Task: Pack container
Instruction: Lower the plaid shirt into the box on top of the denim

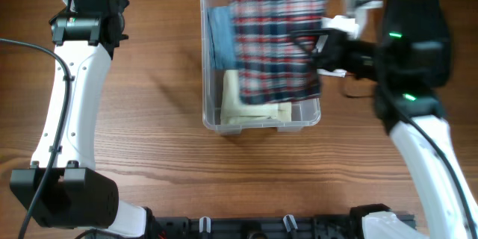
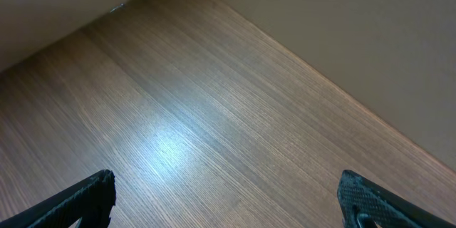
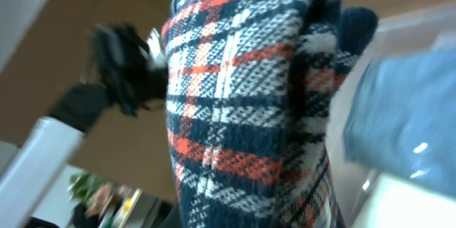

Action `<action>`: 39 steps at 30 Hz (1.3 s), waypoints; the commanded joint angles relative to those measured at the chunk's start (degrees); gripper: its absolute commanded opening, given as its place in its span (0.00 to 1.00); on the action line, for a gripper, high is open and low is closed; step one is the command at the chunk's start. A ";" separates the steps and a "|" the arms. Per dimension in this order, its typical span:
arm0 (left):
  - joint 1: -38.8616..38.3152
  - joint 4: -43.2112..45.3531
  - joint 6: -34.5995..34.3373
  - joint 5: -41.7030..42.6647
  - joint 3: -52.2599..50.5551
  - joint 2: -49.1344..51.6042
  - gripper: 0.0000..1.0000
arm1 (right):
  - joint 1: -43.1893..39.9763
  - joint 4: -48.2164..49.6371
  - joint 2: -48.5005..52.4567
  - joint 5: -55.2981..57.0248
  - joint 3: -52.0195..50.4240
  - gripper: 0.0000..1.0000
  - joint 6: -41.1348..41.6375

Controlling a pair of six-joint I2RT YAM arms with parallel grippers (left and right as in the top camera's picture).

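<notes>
Right end effector (image 1: 312, 45) is gripping a plaid garment (image 1: 272, 41), closed tight on it, over the container (image 1: 213, 123) at upper centre. Left end effector (image 2: 224, 189) is gaping wide above the worktop (image 2: 214, 100).

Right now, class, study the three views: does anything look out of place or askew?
Only the plaid garment: gripped by the right end effector, it hangs over the container, not inside like the blue garment and cream garment.
</notes>
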 commanded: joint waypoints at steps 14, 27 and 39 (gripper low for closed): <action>0.22 0.13 0.26 -0.96 -0.07 0.31 1.00 | 7.67 -10.16 11.13 21.33 1.14 0.04 -3.34; 0.22 0.13 0.26 -0.96 -0.07 0.31 1.00 | 7.67 -17.94 11.17 23.10 0.79 0.04 -3.13; 0.22 0.13 0.24 -0.96 -0.07 0.31 1.00 | 8.07 -21.16 11.23 29.53 -0.24 0.04 -16.15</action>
